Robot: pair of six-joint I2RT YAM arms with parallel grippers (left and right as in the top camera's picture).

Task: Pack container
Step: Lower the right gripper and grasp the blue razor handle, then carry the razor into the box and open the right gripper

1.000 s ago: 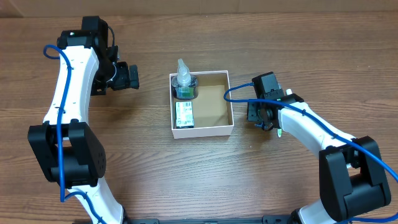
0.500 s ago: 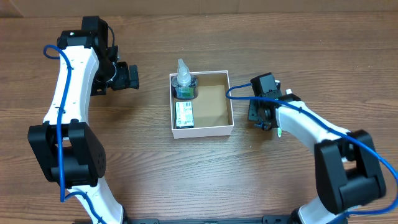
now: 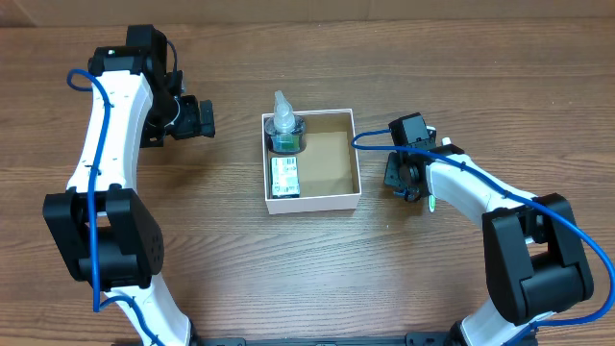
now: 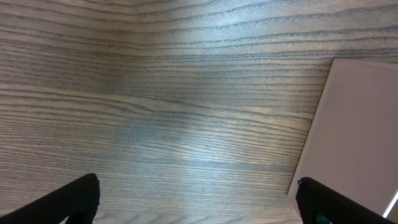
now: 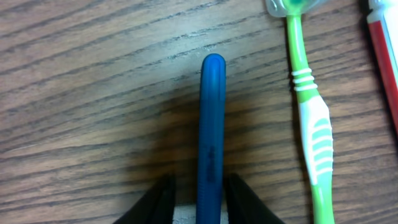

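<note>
The container (image 3: 357, 159), a white square box with a brown inside, sits mid-table. It holds a clear bottle on a dark round item (image 3: 285, 130) and a white packet (image 3: 284, 177) along its left side. My right gripper (image 3: 404, 178) is low over the table just right of the box. In the right wrist view its jaws (image 5: 199, 186) are slightly open and straddle a blue handle (image 5: 211, 124) lying on the wood. My left gripper (image 3: 202, 117) is open and empty, left of the box. The box's white wall shows in the left wrist view (image 4: 354, 124).
A green and white toothbrush (image 5: 308, 112) lies right of the blue handle, and its tip shows from above (image 3: 432, 203). A red and white tube (image 5: 385, 50) lies at the right edge of the right wrist view. Bare wood lies under my left gripper (image 4: 199, 199).
The right arm has shifted slightly while its gripper stays low beside the box. The left arm and the box contents have not moved.
</note>
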